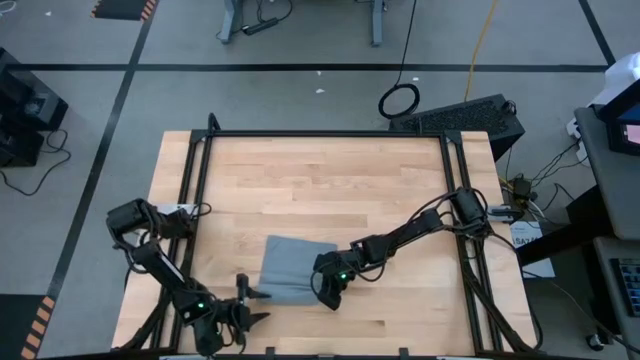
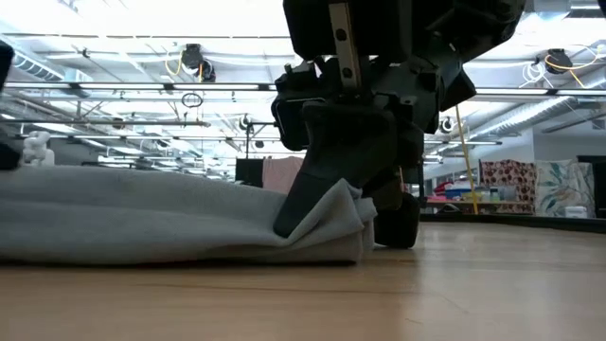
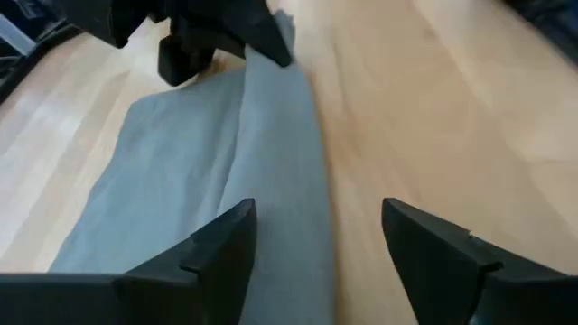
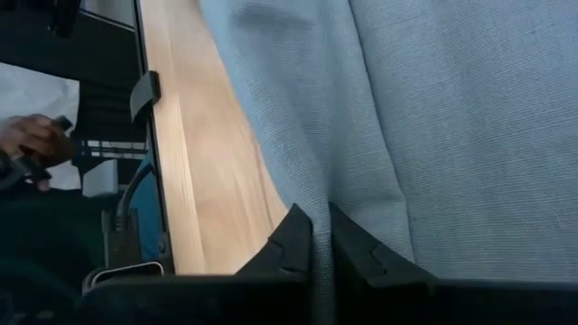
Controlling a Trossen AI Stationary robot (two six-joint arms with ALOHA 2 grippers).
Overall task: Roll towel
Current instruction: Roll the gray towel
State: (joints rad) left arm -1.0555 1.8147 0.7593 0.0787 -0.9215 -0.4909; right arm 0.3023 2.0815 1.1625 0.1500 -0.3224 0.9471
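The grey towel (image 1: 290, 265) lies flat on the wooden table, near the table's near edge. Its near edge is turned over into a narrow fold (image 3: 280, 153). My right gripper (image 1: 328, 292) is at the towel's near right corner, shut on the cloth; it also shows in the low view (image 2: 322, 223). My left gripper (image 1: 255, 305) is open and empty at the towel's near left end, its fingertips (image 3: 316, 217) just short of the folded edge. No white tag shows. My right gripper pinches a raised fold of the towel (image 4: 316, 194) between its two fingers, at the near edge by the right corner. The fingers slant down from above. The cloth is lifted a little at the fingers (image 2: 331, 204); the rest of the towel (image 2: 142, 218) lies on the table.
Black frame rails (image 1: 196, 180) run along the table's left and right sides. Bare wood (image 1: 330, 180) lies beyond the towel toward the far edge. A person's hand (image 4: 32, 140) shows past the table in the right wrist view.
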